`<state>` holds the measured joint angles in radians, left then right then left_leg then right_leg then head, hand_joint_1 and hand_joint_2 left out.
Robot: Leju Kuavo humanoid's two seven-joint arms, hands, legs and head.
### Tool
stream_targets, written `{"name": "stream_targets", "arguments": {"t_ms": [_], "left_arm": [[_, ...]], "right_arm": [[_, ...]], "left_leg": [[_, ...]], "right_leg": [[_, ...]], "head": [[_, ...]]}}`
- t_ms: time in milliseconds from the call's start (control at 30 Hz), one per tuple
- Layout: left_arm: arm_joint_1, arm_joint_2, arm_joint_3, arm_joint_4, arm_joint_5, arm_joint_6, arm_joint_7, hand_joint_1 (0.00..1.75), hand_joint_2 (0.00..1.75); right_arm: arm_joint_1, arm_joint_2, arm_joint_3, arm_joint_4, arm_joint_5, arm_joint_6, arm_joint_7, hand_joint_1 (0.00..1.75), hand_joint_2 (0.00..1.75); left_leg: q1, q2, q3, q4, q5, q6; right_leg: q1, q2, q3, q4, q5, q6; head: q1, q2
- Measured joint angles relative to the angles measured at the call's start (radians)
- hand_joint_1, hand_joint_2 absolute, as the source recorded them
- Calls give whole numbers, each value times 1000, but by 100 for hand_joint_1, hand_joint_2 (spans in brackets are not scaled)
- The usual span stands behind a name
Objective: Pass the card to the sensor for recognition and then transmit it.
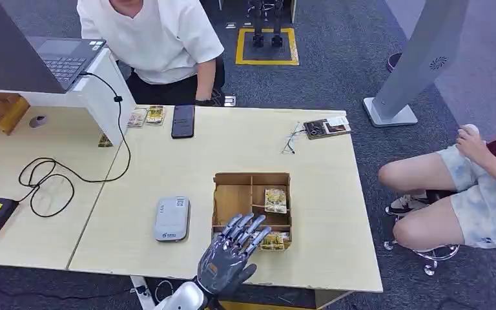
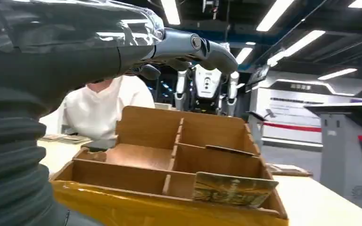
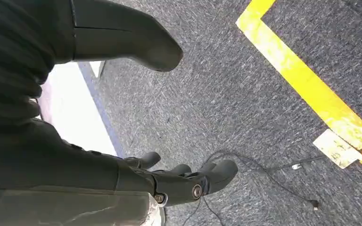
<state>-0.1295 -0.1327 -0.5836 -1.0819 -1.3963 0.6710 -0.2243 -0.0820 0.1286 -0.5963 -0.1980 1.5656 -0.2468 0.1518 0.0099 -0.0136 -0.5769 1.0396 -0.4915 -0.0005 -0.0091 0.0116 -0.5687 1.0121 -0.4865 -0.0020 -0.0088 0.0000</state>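
We are in what looks like a robotics lab or demo hall. We see pale wooden tables [image 1: 168, 174] on grey carpet [image 1: 336, 77] marked with yellow floor tape [image 1: 267, 61], a laptop [image 1: 51, 58] with trailing cables [image 1: 51, 181], and a seated person [image 1: 152, 39]. Long ceiling strip lights [image 2: 283, 44] shine above, and a white humanoid robot [image 2: 206, 89] stands behind the tables.
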Motion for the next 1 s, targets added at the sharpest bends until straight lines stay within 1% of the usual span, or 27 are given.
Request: {"name": "stream_targets", "arguments": {"t_ms": [67, 200, 433, 500, 567, 700, 867, 933, 1000], "left_arm": [[-8, -2, -8, 5, 10, 0, -11, 0, 175], [-33, -14, -25, 25, 23, 0, -13, 0, 175], [-77, -43, -48, 74, 38, 0, -2, 0, 175], [-82, -58, -56, 82, 41, 0, 1, 0, 175], [-83, -63, -58, 84, 46, 0, 1, 0, 175], [-82, -64, -58, 85, 52, 0, -2, 0, 175], [-82, -64, -58, 85, 55, 0, -8, 0, 175], [-80, -58, -46, 85, 63, 0, -22, 0, 175], [-75, -48, -17, 85, 81, 0, -53, 0, 175]], "right_arm": [[-1, 0, 2, 0, 0, 2, 5, 0, 175], [-5, 0, 10, 0, 0, 6, 6, 0, 175], [-13, 0, 27, 0, 0, 14, 7, 0, 175], [-15, 0, 31, 0, -2, 16, 7, 0, 175], [-16, 0, 31, -1, -15, 16, 5, 0, 175], [-16, 0, 28, -1, -53, 8, -21, 0, 175], [-16, -1, 23, -1, -63, 1, -27, 0, 175], [-16, -2, 18, -2, -69, -12, -30, 0, 175], [-19, -2, 18, -3, -71, -16, -34, 0, 175]], "left_leg": [[0, 0, 0, 0, 0, 0], [0, 0, 0, 0, 0, 0], [0, 0, 0, 0, 0, 0], [0, 0, 0, 0, 0, 0], [0, 0, 0, 0, 0, 0], [0, 0, 0, 0, 0, 0], [0, 0, 0, 0, 0, 0], [0, 0, -1, 0, 0, 0], [0, 0, 0, 0, 0, 0]], "right_leg": [[0, 0, 0, 0, 0, 0], [0, 0, 0, 0, 0, 0], [0, 0, 0, 0, 0, 0], [0, 0, 0, 0, 0, 0], [0, 0, 0, 0, 0, 0], [0, 0, 0, 0, 0, 0], [0, 0, 0, 0, 0, 0], [0, 0, 0, 0, 0, 0], [0, 0, 0, 1, 0, 0]], "head": [[0, 0], [0, 0], [0, 0], [0, 0], [0, 0], [0, 0], [0, 0], [0, 0], [0, 0]]}}
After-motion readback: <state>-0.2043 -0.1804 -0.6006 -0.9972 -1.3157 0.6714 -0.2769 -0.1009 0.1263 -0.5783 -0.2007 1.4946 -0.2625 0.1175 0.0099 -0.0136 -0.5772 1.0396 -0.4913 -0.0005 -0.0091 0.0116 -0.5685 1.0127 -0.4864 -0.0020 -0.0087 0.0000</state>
